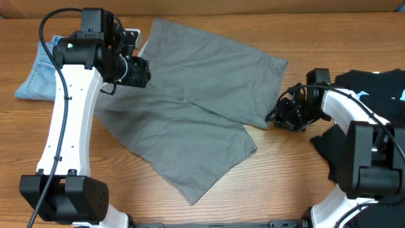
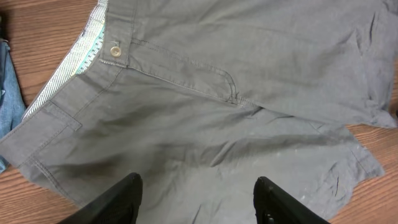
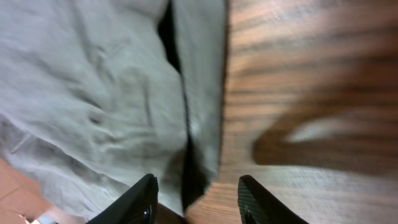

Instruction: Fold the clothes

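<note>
left gripper [image 2: 200, 200] part open, hovering over grey-khaki shorts [image 2: 249, 93], waistband [image 2: 62, 112] ahead-left. right gripper [image 3: 196, 202] also part open, leg hem [image 3: 202, 112] directly ahead; contact unclear, view blurry.

Wooden table [image 1: 297, 177], seen from above: a mid-brown top whose grain runs left to right across the frame. A paler tan strip [image 1: 209, 5] lies along the upper edge of the overhead view; what it belongs to cannot be told. The light is even and diffuse, casting soft-edged shadows. In the left wrist view, bare wood shows at the upper left and lower right corners. In the right wrist view, the blurred wood at centre right carries a dark shadow [image 3: 273, 149] around a pale highlight [image 3: 323, 132].
</note>
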You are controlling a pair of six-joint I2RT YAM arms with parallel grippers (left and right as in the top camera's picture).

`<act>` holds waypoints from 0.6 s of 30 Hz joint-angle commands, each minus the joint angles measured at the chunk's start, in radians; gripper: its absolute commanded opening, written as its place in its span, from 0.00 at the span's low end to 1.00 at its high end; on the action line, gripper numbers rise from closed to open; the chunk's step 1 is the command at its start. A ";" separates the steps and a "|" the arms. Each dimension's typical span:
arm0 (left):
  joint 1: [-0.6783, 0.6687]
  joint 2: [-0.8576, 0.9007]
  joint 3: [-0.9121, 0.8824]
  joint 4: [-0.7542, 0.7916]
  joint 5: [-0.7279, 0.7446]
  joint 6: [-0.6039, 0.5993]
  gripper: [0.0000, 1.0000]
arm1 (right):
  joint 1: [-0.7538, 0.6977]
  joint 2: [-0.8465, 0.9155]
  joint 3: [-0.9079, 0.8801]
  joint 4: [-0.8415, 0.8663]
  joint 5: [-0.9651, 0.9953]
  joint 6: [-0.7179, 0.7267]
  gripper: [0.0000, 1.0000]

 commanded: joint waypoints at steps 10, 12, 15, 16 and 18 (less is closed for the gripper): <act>0.001 -0.026 0.000 0.012 -0.006 0.023 0.63 | 0.114 -0.008 -0.017 0.041 0.034 0.016 0.08; 0.001 -0.026 0.000 0.012 -0.006 0.023 0.63 | 0.112 -0.009 -0.014 0.042 0.077 0.039 0.04; 0.001 -0.026 0.000 0.012 -0.013 0.023 0.64 | 0.088 -0.018 -0.013 0.036 0.095 0.040 0.04; 0.001 -0.026 0.000 0.012 -0.021 0.023 0.64 | 0.078 -0.022 -0.013 0.029 0.095 0.040 0.04; 0.001 -0.026 0.000 0.011 -0.031 0.023 0.64 | 0.055 -0.031 -0.013 -0.002 0.095 0.040 0.04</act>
